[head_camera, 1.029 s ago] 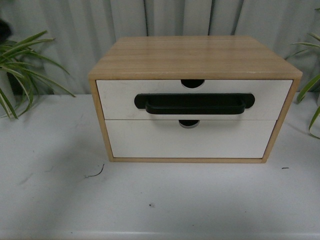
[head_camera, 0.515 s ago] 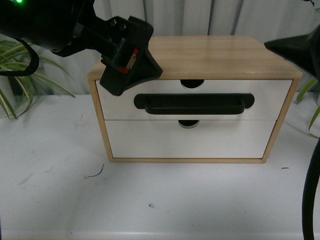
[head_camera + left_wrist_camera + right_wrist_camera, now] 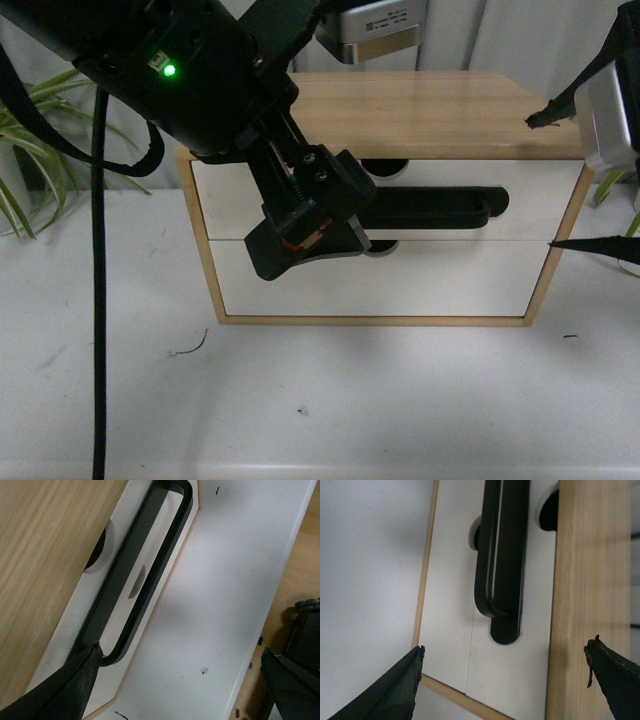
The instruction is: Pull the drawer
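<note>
Drawer (image 3: 450,172) faces left end effector (image 3: 180,650) and right end effector (image 3: 506,646), both spread wide, empty.

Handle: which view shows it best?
Left wrist view: the handle runs nearly its full length, hidden only at one end. The right wrist view shows just one end; in the front view the left arm covers half.

Left gripper (image 3: 175,687) angled down, jaws apart; right gripper (image 3: 545,182) jaws spread wide.
</note>
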`<action>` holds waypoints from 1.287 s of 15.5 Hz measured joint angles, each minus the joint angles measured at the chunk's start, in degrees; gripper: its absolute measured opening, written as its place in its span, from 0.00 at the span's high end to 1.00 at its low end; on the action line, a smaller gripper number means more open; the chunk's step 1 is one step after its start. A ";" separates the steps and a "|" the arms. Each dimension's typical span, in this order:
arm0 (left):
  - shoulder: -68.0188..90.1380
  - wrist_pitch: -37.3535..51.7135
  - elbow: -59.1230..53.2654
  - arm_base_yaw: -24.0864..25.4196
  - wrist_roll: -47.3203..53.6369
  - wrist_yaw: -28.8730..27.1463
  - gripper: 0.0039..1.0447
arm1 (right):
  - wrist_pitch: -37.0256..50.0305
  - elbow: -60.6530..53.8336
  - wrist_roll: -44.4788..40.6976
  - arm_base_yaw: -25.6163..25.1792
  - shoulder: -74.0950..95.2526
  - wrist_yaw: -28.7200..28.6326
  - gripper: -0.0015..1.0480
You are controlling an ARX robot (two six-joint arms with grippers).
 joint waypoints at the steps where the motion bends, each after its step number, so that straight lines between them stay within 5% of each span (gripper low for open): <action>1: 0.52 0.42 0.04 -0.46 0.13 -0.44 0.06 | 0.33 0.00 -1.40 0.55 0.72 0.07 0.06; 20: 11.80 7.10 3.50 -1.95 -1.36 -3.85 0.06 | 5.14 2.73 1.62 6.40 13.46 2.45 0.06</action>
